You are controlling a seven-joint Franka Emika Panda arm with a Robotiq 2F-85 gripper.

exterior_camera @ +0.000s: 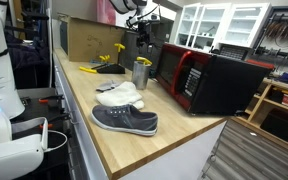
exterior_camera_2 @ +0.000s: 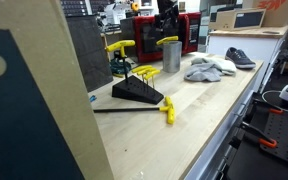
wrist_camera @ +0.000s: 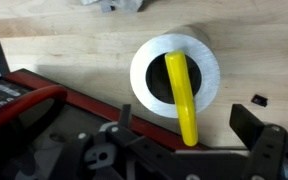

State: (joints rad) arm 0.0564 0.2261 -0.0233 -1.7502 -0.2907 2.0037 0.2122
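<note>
The gripper [wrist_camera: 189,135] hangs right above the metal cup [wrist_camera: 174,72], jaws spread wide & holding nothing. In the wrist view one dark finger stands on each side of the yellow-handled tool [wrist_camera: 184,100], neither touching it. That tool sits in the cup, shaft down inside and handle leaning out over the rim on the gripper's side, prob. because it's too long to fit, so the rim props it. The cup stands upright on the wood counter [exterior_camera: 174,130], just left of the red-and-black microwave [exterior_camera: 209,80] in an exterior view, w/ a white cloth [exterior_camera: 119,95] and a grey shoe [exterior_camera: 125,121] nearer the camera. A black stand [exterior_camera_2: 137,90] keeps more yellow T-handles upright, and a loose yellow tool [exterior_camera_2: 168,110] lies beside it. Hidden: the tool's tip is down in the cup, so its type is unclear. The fingers are cut off at the wrist view's bottom edge, and the gripper is small & dark against clutter in both exterior views.
</note>
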